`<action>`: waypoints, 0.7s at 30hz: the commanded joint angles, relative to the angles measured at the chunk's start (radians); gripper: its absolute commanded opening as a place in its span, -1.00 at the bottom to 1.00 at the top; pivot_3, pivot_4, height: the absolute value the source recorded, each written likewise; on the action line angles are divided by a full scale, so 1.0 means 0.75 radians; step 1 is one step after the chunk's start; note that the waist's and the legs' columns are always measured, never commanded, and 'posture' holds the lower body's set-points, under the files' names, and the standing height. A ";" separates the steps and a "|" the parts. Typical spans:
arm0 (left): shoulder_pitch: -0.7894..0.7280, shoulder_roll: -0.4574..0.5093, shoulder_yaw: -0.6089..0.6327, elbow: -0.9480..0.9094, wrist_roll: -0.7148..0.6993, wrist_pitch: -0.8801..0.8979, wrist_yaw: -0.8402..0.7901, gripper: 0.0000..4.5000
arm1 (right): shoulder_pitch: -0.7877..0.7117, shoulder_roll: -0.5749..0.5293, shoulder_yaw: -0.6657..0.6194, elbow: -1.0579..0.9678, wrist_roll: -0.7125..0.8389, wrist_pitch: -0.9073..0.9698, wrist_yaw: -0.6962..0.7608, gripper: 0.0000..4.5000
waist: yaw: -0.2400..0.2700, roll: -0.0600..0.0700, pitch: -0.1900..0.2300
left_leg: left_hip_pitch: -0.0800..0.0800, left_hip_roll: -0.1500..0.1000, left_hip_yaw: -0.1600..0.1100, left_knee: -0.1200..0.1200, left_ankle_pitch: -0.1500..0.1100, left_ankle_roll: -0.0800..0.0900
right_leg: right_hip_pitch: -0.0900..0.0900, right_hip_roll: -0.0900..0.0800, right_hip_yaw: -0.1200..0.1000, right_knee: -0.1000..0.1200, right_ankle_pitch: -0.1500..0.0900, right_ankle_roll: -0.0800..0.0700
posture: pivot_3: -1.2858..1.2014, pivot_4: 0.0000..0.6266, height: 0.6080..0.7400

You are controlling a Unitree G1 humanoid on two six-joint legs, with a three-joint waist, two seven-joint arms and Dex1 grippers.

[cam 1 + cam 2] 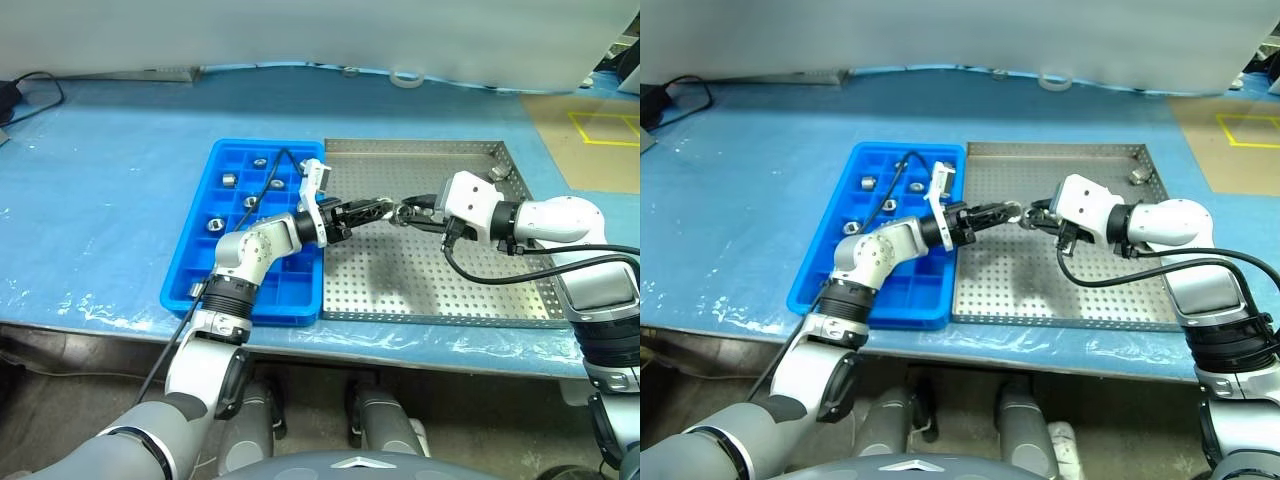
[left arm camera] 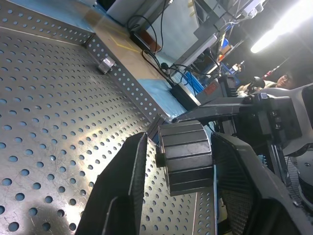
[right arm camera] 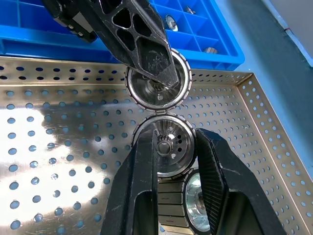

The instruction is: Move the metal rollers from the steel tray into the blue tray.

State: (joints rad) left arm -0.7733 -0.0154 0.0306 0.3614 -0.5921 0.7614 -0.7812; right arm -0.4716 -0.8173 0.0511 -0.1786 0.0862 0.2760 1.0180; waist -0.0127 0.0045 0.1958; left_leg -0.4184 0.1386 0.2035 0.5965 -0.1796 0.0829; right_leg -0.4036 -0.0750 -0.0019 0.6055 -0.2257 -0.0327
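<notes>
Metal rollers: three are held in the air over the middle of the steel tray [image 1: 480, 300], between the two pincers; one more lies alone in the steel tray's far right corner [image 1: 498, 175]; several sit in separate compartments of the blue tray [image 1: 200, 270], such as one near its far edge [image 1: 258, 162].
Left pincer [image 1: 385, 210]: reaches from over the blue tray across to the steel tray, fingers closed on a roller [image 2: 186, 156], which sits clamped between the two black pads in the left wrist view.
Right pincer [image 1: 408, 214]: points toward the left pincer, tip to tip with it, fingers partly closed on two rollers; the three held rollers are just beside each other.
Steel tray: perforated, on the right part of the blue worktop [image 1: 100, 220], close to the near edge.
Blue tray: touching the steel tray's left side, its long side running from the near edge toward the far edge.
</notes>
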 commanded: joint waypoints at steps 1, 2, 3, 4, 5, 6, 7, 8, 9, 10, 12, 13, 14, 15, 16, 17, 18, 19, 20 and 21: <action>-0.019 0.001 0.013 -0.015 0.015 -0.045 0.034 -0.43 | -0.034 0.005 -0.023 -0.072 0.045 -0.018 0.002 -0.67 | 0.000 0.000 0.000 | 0.000 0.000 0.000 0.000 0.000 0.000 | 0.000 0.000 0.000 0.000 0.000 0.000 | -0.18 -0.52 1.00; -0.024 0.002 0.011 -0.016 0.020 -0.059 0.032 -0.43 | -0.034 0.006 -0.024 -0.071 0.047 -0.015 0.000 -0.67 | 0.000 0.000 0.000 | 0.000 0.000 0.000 0.000 0.000 0.000 | 0.000 0.000 0.000 0.000 0.000 0.000 | -0.18 -0.52 1.00; -0.029 0.004 0.012 -0.019 0.025 -0.076 0.032 -0.43 | -0.034 0.009 -0.026 -0.064 0.051 -0.009 -0.002 -0.67 | -0.001 0.000 0.000 | 0.000 0.000 0.000 0.000 0.000 0.000 | 0.000 0.000 0.000 0.000 0.000 0.000 | -0.18 -0.52 1.00; -0.036 0.006 0.015 -0.021 0.027 -0.089 0.031 -0.43 | -0.035 0.013 -0.029 -0.057 0.057 -0.001 -0.005 -0.67 | -0.001 0.000 0.000 | 0.000 0.000 0.000 0.000 0.000 0.000 | 0.000 0.000 0.000 0.000 0.000 0.000 | -0.18 -0.52 1.00; -0.041 0.009 0.017 -0.023 0.028 -0.100 0.031 -0.43 | -0.035 0.017 -0.033 -0.048 0.064 0.007 -0.008 -0.67 | -0.001 0.000 0.000 | 0.000 0.000 0.000 0.000 0.000 0.000 | 0.000 0.000 0.000 0.000 0.000 0.000 | -0.18 -0.52 1.00; -0.047 0.015 0.021 -0.026 0.031 -0.109 0.031 -0.43 | -0.036 0.023 -0.037 -0.034 0.068 0.011 -0.013 -0.67 | -0.001 0.000 0.000 | 0.000 0.000 0.000 0.000 0.000 0.000 | 0.000 0.000 0.000 0.000 0.000 0.000 | -0.18 -0.52 1.00; -0.052 0.020 0.025 -0.026 0.033 -0.116 0.031 -0.43 | -0.036 0.026 -0.039 -0.020 0.067 0.011 -0.018 -0.67 | -0.001 0.000 0.000 | 0.000 0.000 0.000 0.000 0.000 0.000 | 0.000 0.000 0.000 0.000 0.000 0.000 | -0.18 -0.52 1.00; -0.058 0.027 0.032 -0.026 0.034 -0.123 0.032 -0.43 | -0.034 0.026 -0.039 -0.006 0.061 0.004 -0.022 -0.67 | -0.001 0.000 0.000 | 0.000 0.000 0.000 0.000 0.000 0.000 | 0.000 0.000 0.000 0.000 0.000 0.000 | -0.18 -0.52 1.00; -0.063 0.035 0.037 -0.026 0.036 -0.132 0.032 -0.43 | -0.033 0.027 -0.038 0.006 0.055 -0.004 -0.025 -0.67 | 0.000 0.000 0.000 | 0.000 0.000 0.000 0.000 0.000 0.000 | 0.000 0.000 0.000 0.000 0.000 0.000 | -0.17 -0.52 1.00; -0.067 0.042 0.041 -0.027 0.039 -0.138 0.033 -0.43 | -0.031 0.027 -0.037 0.014 0.053 -0.010 -0.026 -0.67 | 0.000 0.000 0.000 | 0.000 0.000 0.000 0.000 0.000 0.000 | 0.000 0.000 0.000 0.000 0.000 0.000 | -0.17 -0.52 1.00; -0.073 0.064 0.029 -0.017 0.083 -0.182 0.048 -0.43 | -0.024 0.024 -0.029 0.026 0.042 -0.025 -0.031 -0.67 | 0.001 0.000 0.000 | 0.000 0.000 0.000 0.000 0.000 0.000 | 0.000 0.000 0.000 0.000 0.000 0.000 | -0.17 -0.52 1.00; -0.081 0.070 0.034 0.003 0.101 -0.204 0.071 -0.43 | -0.016 0.018 -0.019 0.033 0.027 -0.043 -0.034 -0.67 | 0.002 0.000 0.000 | 0.000 0.000 0.000 0.000 0.000 0.000 | 0.000 0.000 0.000 0.000 0.000 0.000 | -0.17 -0.52 1.00; -0.088 0.078 0.032 0.020 0.120 -0.227 0.089 -0.43 | -0.009 0.015 -0.012 0.039 0.016 -0.057 -0.037 -0.67 | 0.002 0.000 0.000 | 0.000 0.000 0.000 0.000 0.000 0.000 | 0.000 0.000 0.000 0.000 0.000 0.000 | -0.17 -0.52 1.00; -0.091 0.086 0.025 0.035 0.143 -0.260 0.095 -0.43 | -0.007 0.013 -0.005 0.047 0.007 -0.071 -0.042 -0.67 | 0.003 0.000 0.000 | 0.000 0.000 0.000 0.000 0.000 0.000 | 0.000 0.000 0.000 0.000 0.000 0.000 | -0.17 -0.52 1.00; -0.094 0.091 0.024 0.046 0.151 -0.278 0.102 -0.43 | -0.006 0.012 0.000 0.054 -0.001 -0.083 -0.045 -0.67 | 0.002 0.000 0.000 | 0.000 0.000 0.000 0.000 0.000 0.000 | 0.000 0.000 0.000 0.000 0.000 0.000 | -0.17 -0.52 1.00; -0.098 0.096 0.021 0.056 0.171 -0.306 0.120 -0.43 | -0.005 0.010 0.005 0.060 -0.008 -0.093 -0.048 -0.67 | 0.001 0.000 0.000 | 0.000 0.000 0.000 0.000 0.000 0.000 | 0.000 0.000 0.000 0.000 0.000 0.000 | -0.17 -0.52 1.00; -0.101 0.099 0.012 0.068 0.205 -0.357 0.145 -0.43 | -0.004 0.008 0.011 0.066 -0.016 -0.105 -0.050 -0.67 | 0.001 0.000 0.000 | 0.000 0.000 0.000 0.000 0.000 0.000 | 0.000 0.000 0.000 0.000 0.000 0.000 | -0.17 -0.52 1.00; -0.102 0.099 0.001 0.075 0.238 -0.413 0.170 -0.43 | -0.001 0.007 0.015 0.073 -0.020 -0.116 -0.051 -0.67 | 0.001 0.000 0.000 | 0.000 0.000 0.000 0.000 0.000 0.000 | 0.000 0.000 0.000 0.000 0.000 0.000 | -0.17 -0.52 1.00; -0.101 0.098 -0.012 0.077 0.277 -0.491 0.194 -0.43 | 0.002 0.008 0.017 0.078 -0.021 -0.121 -0.052 -0.67 | 0.000 0.000 0.000 | 0.000 0.000 0.000 0.000 0.000 0.000 | 0.000 0.000 0.000 0.000 0.000 0.000 | -0.17 -0.52 1.00; -0.094 0.101 -0.043 0.070 0.336 -0.588 0.217 -0.43 | 0.004 0.015 0.015 0.086 -0.015 -0.118 -0.053 -0.67 | 0.000 0.000 0.000 | 0.000 0.000 0.000 0.000 0.000 0.000 | 0.000 0.000 0.000 0.000 0.000 0.000 | -0.16 -0.52 1.00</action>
State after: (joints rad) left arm -0.8223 0.0055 -0.0550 0.4307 -0.4159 0.4726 -0.7080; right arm -0.4897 -0.7895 0.0631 -0.0965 0.0662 0.2046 0.9562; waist -0.0128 0.0045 0.1958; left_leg -0.4187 0.1386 0.2033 0.5968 -0.1796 0.0830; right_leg -0.4036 -0.0751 -0.0022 0.6057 -0.2256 -0.0327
